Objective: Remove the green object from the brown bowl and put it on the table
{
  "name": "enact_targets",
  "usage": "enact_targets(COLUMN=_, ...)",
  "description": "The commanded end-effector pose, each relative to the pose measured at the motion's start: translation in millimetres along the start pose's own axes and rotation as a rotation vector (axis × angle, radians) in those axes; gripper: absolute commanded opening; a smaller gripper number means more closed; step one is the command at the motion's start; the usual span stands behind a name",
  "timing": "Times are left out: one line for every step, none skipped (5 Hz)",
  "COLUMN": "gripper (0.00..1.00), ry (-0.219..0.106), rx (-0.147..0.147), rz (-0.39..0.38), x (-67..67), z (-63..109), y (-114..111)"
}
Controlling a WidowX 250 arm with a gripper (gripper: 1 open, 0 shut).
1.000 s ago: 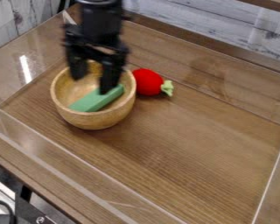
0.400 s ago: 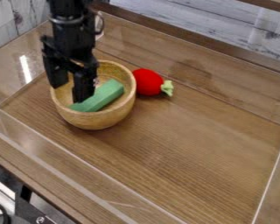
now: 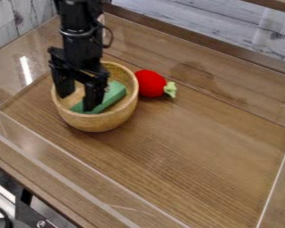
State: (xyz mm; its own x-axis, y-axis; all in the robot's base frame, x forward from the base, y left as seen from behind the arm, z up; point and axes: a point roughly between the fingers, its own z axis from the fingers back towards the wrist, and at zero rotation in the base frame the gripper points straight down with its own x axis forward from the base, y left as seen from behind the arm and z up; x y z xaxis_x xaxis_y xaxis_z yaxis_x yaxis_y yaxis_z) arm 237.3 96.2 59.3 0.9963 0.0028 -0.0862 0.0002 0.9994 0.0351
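The brown bowl (image 3: 109,118) sits on the table (image 3: 192,151) at the left. Inside it lies the green object (image 3: 109,95), a flat block slanting up toward the bowl's right rim. My black gripper (image 3: 81,92) points straight down into the bowl with its fingers open, straddling the left end of the green block. The fingertips (image 3: 64,90) reach below the rim. Whether they touch the block I cannot tell.
A red round toy fruit (image 3: 152,85) with a green stem lies right beside the bowl. Clear acrylic walls (image 3: 38,156) run along the table's edges, close to the bowl on the left and front.
The gripper has shifted left and come down into the bowl over the green block. Its fingers have stayed open. Bowl, block and fruit have not moved.
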Motion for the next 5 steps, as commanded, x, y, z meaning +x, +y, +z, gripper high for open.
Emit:
enact_targets(gripper=1.00, ry=-0.045, rx=0.011, rz=-0.020, x=16.6, z=11.8, y=-5.6)
enact_targets(gripper=1.00, ry=-0.047, rx=0.009, rz=-0.042, x=26.5, z=11.3, y=-10.4)
enact_targets(gripper=1.00, ry=-0.040, rx=0.006, rz=0.016, x=26.5, z=2.9, y=-13.0)
enact_targets(gripper=1.00, ry=-0.030, rx=0.006, rz=0.074, x=25.7, z=-5.2, y=-15.0)
enact_targets(gripper=1.00, ry=-0.027, rx=0.010, rz=0.080, x=29.9, z=-16.5, y=-13.9)
